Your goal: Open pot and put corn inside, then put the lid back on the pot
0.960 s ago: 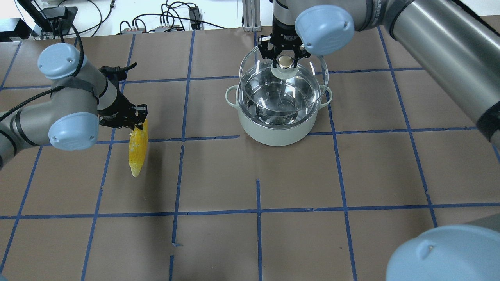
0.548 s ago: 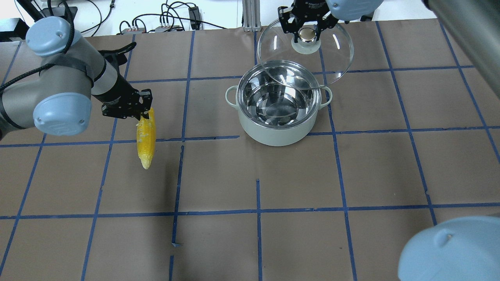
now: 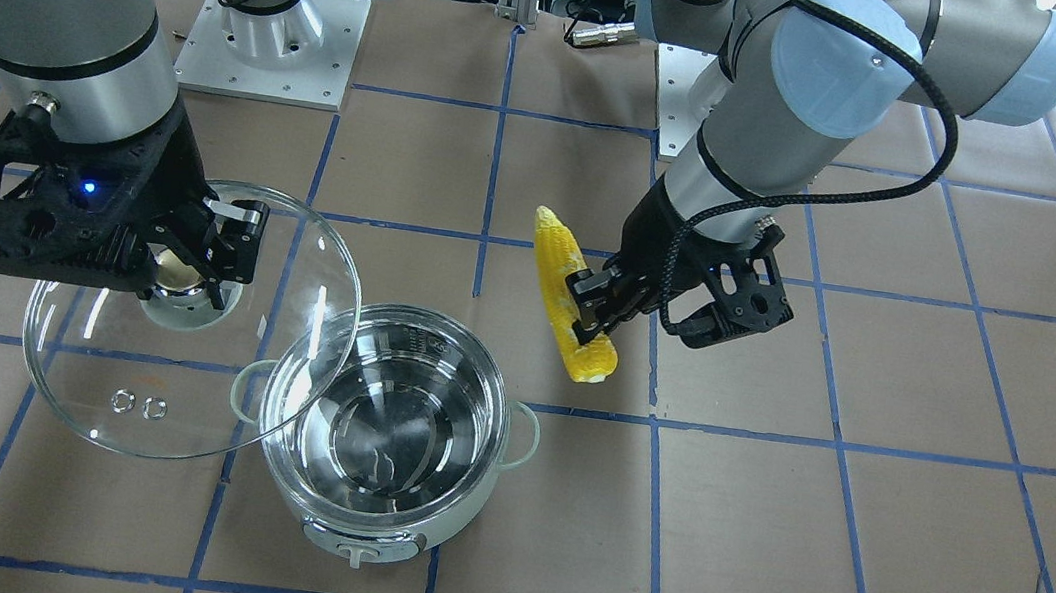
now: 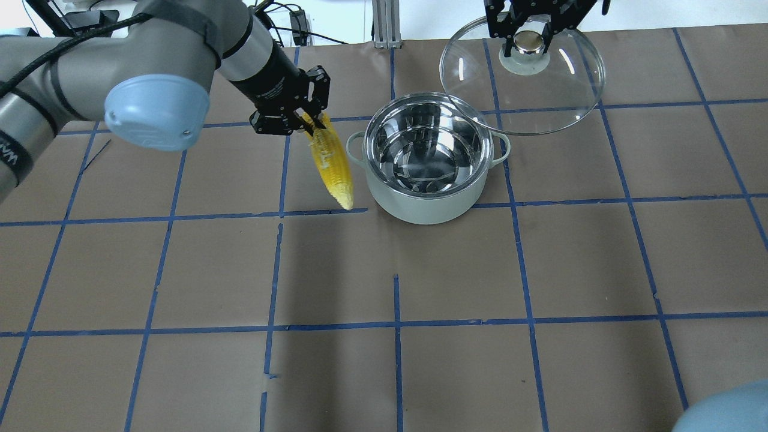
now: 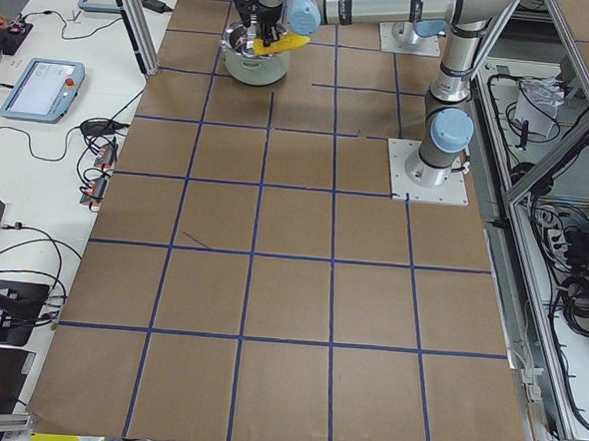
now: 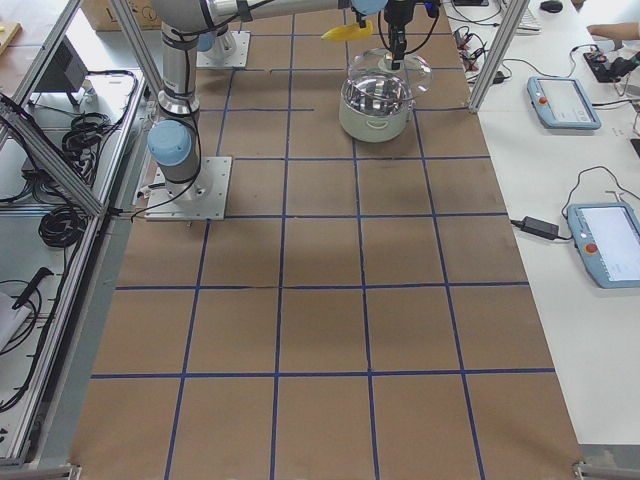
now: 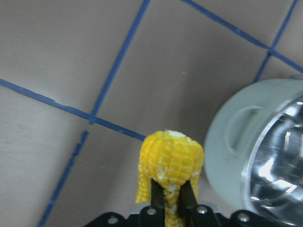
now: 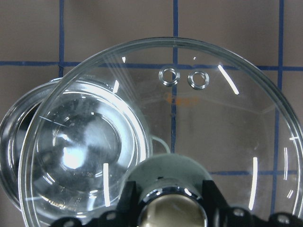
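Note:
The pale grey-white pot [image 4: 420, 207] stands open on the table, its steel inside empty; it also shows in the front view [image 3: 418, 537]. My left gripper [image 4: 303, 120] is shut on the yellow corn [image 4: 331, 163] and holds it in the air, just left of the pot. The left wrist view shows the corn [image 7: 170, 161] clamped beside the pot [image 7: 232, 156]. My right gripper [image 4: 528, 42] is shut on the knob of the glass lid [image 4: 540, 96] and holds it raised, behind and to the right of the pot, its edge overlapping the rim.
Brown paper with a blue tape grid covers the table [image 4: 396, 288]. Cables and power boxes [image 4: 252, 33] lie past the far edge. The arm bases [image 3: 267, 43] stand at the robot's side of the table.
My left gripper has carried the corn up and to the right, close to the pot. My right gripper has lifted the lid off the pot and moved it back and to the right.

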Motion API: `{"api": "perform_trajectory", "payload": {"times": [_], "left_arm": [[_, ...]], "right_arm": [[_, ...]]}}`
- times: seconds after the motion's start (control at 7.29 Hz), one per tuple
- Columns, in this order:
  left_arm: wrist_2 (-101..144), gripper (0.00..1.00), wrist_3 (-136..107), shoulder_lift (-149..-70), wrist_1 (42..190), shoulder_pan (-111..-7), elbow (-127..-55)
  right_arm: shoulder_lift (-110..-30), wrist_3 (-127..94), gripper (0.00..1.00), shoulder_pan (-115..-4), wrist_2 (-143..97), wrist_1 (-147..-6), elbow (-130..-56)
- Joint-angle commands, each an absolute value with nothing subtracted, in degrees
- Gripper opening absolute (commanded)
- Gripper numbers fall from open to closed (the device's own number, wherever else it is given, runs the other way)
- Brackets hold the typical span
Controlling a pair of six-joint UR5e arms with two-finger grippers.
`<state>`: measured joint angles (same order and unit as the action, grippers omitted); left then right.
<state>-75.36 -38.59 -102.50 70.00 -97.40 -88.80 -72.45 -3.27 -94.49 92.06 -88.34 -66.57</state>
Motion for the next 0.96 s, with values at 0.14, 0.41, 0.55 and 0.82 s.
{"api": "perform_trajectory", "payload": {"times": [0.14, 0.41, 0.55, 0.82], "left_arm": [[-73.3, 0.02, -46.7, -112.6, 68.8, -102.0, -78.8], [-73.4, 0.11, -49.4, -117.4, 68.4, -103.0, -74.2], [-73.6, 0.98, -49.7, -117.7, 68.0, -103.1, -74.4], [-73.6, 1.0, -49.3, -117.7, 67.6, -103.1, -75.1]], "right_arm": [[-73.4, -2.9, 0.27, -92.9, 91.4, -85.0, -66.5], [-74.5, -1.8, 0.27, -89.6, 90.8, -84.5, -67.0], [-75.4, -1.2, 0.28, -89.1, 90.8, -83.4, -67.5], [-77.2, -1.3, 0.28, -89.7, 90.6, -82.0, -69.1]]}}
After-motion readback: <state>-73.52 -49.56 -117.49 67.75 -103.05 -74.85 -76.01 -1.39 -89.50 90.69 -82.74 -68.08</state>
